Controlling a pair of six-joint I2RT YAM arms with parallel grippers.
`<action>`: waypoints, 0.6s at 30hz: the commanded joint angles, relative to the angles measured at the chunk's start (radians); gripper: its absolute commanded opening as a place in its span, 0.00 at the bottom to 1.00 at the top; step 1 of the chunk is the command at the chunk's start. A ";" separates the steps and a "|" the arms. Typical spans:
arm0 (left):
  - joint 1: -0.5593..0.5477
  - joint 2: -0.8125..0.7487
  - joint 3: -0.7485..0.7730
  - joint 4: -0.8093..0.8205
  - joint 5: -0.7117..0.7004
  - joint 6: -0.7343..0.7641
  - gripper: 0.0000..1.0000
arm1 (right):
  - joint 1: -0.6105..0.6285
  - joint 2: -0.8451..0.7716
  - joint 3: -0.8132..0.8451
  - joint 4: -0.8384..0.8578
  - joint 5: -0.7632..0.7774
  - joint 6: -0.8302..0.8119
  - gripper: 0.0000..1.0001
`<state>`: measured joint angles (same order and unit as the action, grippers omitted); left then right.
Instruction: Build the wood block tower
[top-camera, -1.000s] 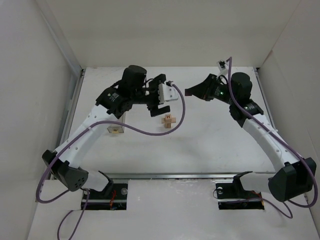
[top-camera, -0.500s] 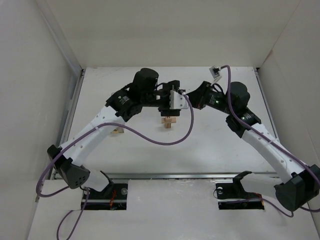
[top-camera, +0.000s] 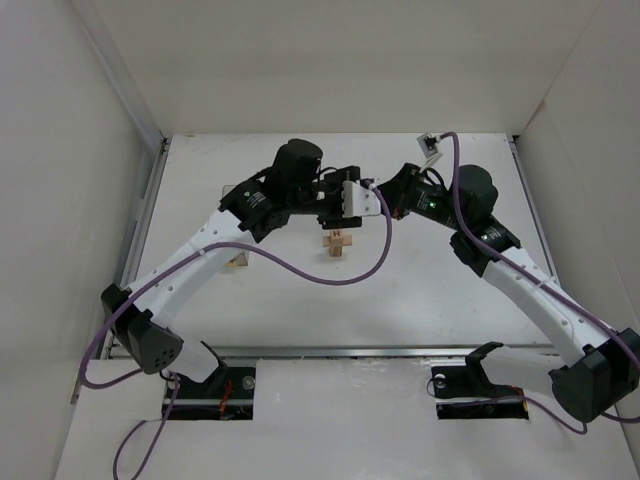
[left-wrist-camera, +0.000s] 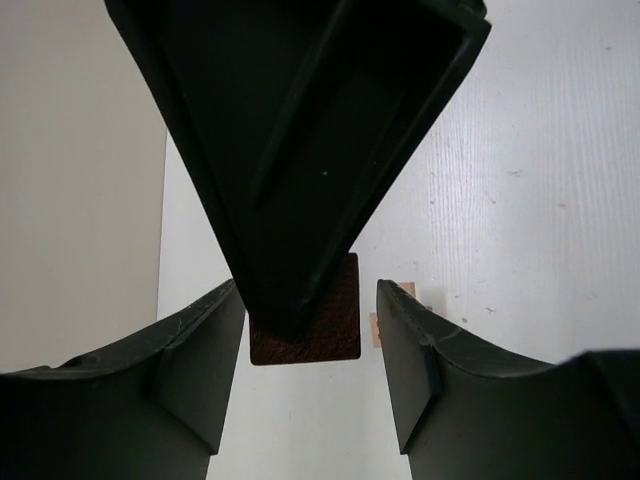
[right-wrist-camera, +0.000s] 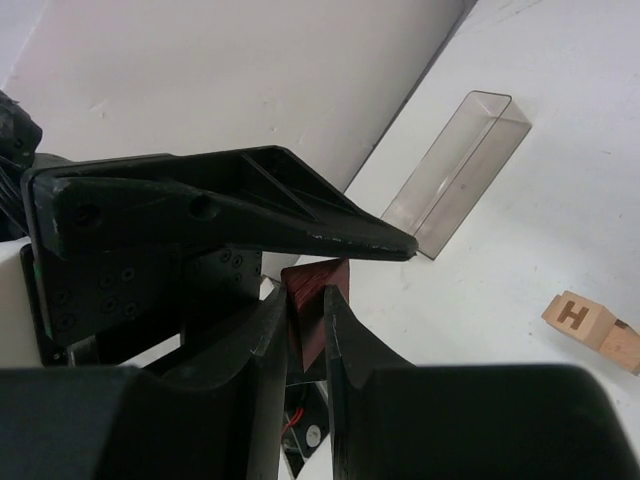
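Note:
The small tower of light-tan bars stands mid-table with a tan block marked H on top; it also shows in the right wrist view. My right gripper is shut on a dark reddish-brown block, held in the air just above and behind the tower. My left gripper is open, its fingers on either side of that block without touching it. In the top view the left gripper and the right gripper meet tip to tip.
A clear rectangular plastic box lies on the table by the left wall side. A tan piece shows beside my left forearm. White walls enclose the table on the left, back and right.
Both grippers have moved toward each other from left and right and now meet above the tower. The right one has brought the dark block between the left one's open fingers.

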<state>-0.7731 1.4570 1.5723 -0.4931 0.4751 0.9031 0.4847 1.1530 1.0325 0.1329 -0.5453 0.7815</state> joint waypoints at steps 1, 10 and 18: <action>-0.005 -0.081 -0.006 0.048 -0.019 -0.026 0.52 | 0.006 -0.026 0.024 0.027 0.027 -0.031 0.00; 0.008 -0.158 -0.073 0.120 0.037 -0.076 0.60 | 0.006 -0.026 0.043 0.008 0.027 -0.031 0.00; 0.008 -0.106 -0.040 0.067 0.037 -0.067 0.56 | 0.006 -0.016 0.052 0.008 0.018 -0.031 0.00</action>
<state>-0.7704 1.3346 1.5112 -0.4301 0.4862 0.8471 0.4850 1.1530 1.0332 0.1123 -0.5278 0.7635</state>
